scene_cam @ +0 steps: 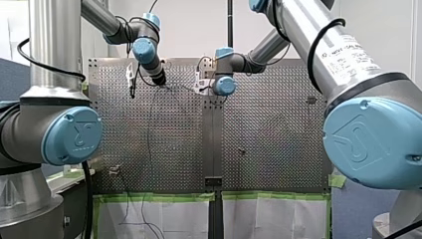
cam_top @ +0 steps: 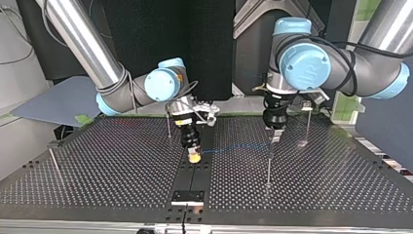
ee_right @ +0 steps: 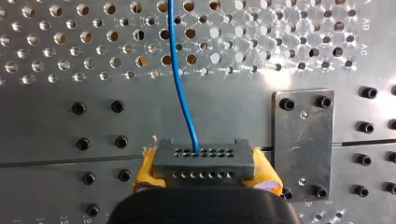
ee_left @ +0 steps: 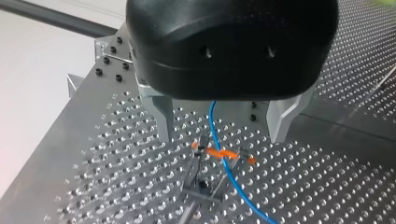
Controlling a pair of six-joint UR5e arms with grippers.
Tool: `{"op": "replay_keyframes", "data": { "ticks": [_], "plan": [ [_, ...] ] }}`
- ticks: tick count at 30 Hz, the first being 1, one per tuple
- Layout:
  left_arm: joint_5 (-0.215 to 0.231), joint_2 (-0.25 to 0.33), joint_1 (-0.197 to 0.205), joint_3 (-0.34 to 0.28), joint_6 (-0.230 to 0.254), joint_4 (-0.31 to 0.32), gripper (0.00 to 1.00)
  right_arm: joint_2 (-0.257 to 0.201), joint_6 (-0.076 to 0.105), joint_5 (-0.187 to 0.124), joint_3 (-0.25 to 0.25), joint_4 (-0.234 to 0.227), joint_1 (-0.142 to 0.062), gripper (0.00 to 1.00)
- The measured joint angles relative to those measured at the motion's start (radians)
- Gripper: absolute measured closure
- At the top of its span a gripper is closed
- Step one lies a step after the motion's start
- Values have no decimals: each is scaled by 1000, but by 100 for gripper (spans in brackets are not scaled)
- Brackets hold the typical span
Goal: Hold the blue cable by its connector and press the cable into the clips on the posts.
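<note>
Right gripper (ee_right: 204,173): jaws pinched on the grey connector (ee_right: 204,158), with the yellow pads (ee_right: 267,176) on its two short ends. The blue cable (ee_right: 183,88) leaves the connector's hole row and runs away from the gripper over the perforated table (cam_top: 122,165). A small bolted plate (ee_right: 303,144) lies just right of the connector. Left gripper (ee_left: 221,139): jaws spread and holding nothing, metal fingers (ee_left: 162,114) on either side of the cable. The cable passes between the fingers and crosses the orange clip (ee_left: 215,152) on top of a post (cam_top: 268,165). Can't tell if the cable is seated in the clip or only lying across it. In the top view the cable stretches roughly level from the right gripper near the table's middle seam to the left gripper further right. More thin posts stand far left, far right and near left; their clips are too small to read. Handling, judged: the cable looks thin, light and floppy. It would likely sag or kink if gripped mid-run and could slip from metal fingers. The connector is rigid and blocky, so it's the best hold, flat faces against the pads as it is now. Pressing into the clip probably needs light downward force close to the clip, with the line kept slightly taut from the connector end. Pull too hard and the wire could strain where it enters the connector.
</note>
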Motion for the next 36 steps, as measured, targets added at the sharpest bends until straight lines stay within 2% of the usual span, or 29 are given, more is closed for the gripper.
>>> {"op": "replay_keyframes", "data": {
  "ticks": [21, 31, 36],
  "plan": [
    [-3, 0, -22, 0, 6, 28, 2, 0, 0, -1, 0, 4, 1, 100],
    [-4, -1, -29, 0, 73, 89, 2, 0, 0, -1, 0, 9, -1, 100],
    [-26, -4, -29, 0, 115, 116, 2, 0, 0, -1, 0, 9, -6, 100]
  ]
}}
